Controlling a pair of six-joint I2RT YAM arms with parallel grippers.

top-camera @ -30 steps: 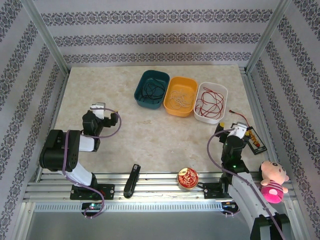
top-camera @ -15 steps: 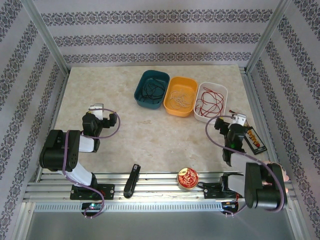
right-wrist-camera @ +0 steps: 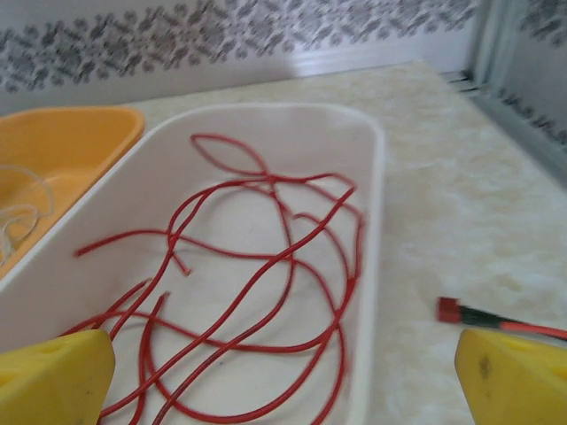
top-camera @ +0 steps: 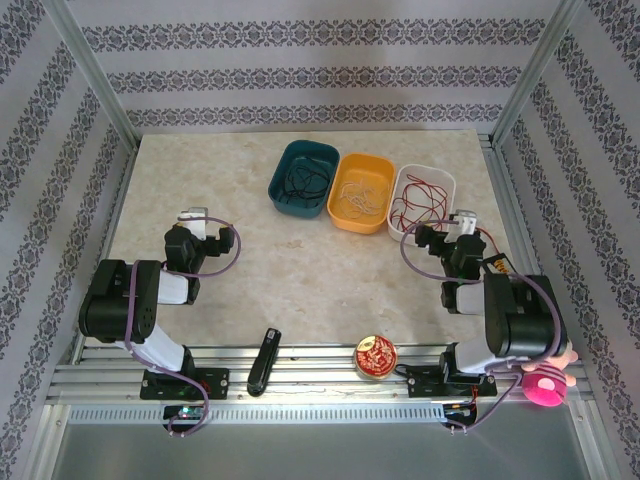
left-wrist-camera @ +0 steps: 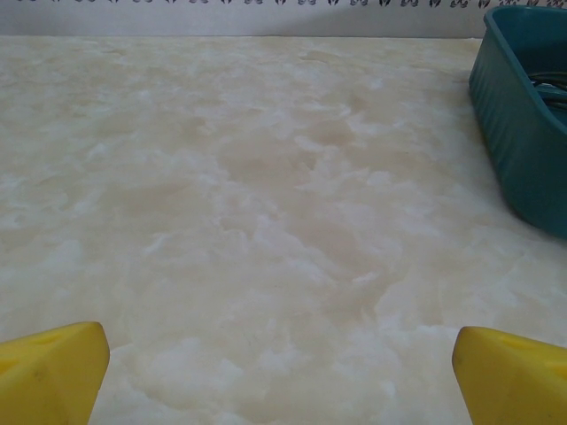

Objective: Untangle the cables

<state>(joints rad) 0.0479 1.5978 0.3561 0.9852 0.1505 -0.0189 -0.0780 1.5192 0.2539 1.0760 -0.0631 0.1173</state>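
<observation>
The cables lie sorted in three bins at the back of the table. Black cables (top-camera: pixel 303 181) are in the teal bin (top-camera: pixel 283 163). White cables (top-camera: pixel 360 196) are in the orange bin (top-camera: pixel 342 170). Red cables (top-camera: pixel 420 207) (right-wrist-camera: pixel 290 258) loop loosely in the white bin (top-camera: pixel 447 186) (right-wrist-camera: pixel 376 177). My right gripper (top-camera: pixel 452 228) (right-wrist-camera: pixel 283 376) hovers open at the near end of the white bin, nothing between its yellow fingertips (right-wrist-camera: pixel 58 376). My left gripper (top-camera: pixel 193 214) (left-wrist-camera: pixel 279 376) is open over bare table, with the teal bin (left-wrist-camera: pixel 523 133) off to its right.
A small red-tipped connector (right-wrist-camera: pixel 452 310) lies on the table right of the white bin. A black and orange item (top-camera: pixel 508 272) sits by the right edge. Along the front edge are a black tool (top-camera: pixel 264 360), a red round tin (top-camera: pixel 375 357) and a pink plush toy (top-camera: pixel 545 378).
My right arm has folded back and its gripper has swung away from me and slightly left, up to the near end of the white bin. The left arm has not moved.
</observation>
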